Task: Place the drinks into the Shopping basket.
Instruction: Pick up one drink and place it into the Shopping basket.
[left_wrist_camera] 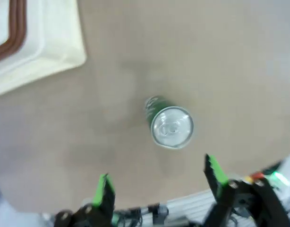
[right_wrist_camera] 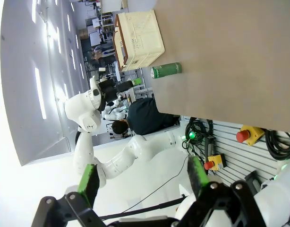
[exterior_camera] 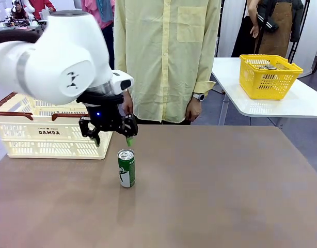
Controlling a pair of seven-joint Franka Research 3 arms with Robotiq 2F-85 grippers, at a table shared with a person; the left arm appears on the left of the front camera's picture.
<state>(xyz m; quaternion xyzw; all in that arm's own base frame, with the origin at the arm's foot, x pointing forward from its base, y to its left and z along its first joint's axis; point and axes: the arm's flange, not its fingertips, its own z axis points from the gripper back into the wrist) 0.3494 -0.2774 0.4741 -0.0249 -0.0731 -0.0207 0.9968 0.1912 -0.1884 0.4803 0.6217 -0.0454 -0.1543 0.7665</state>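
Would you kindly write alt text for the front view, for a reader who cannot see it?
The robot's left gripper hangs open just above an upright green can on a brown table. The cream Shopping basket sits at the table's left, and a person in a yellow shirt stands at the far side.

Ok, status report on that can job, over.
Left gripper open, above the green can, not touching. Right gripper open, empty. Can upright on table, outside the Shopping basket. Nothing in the way.
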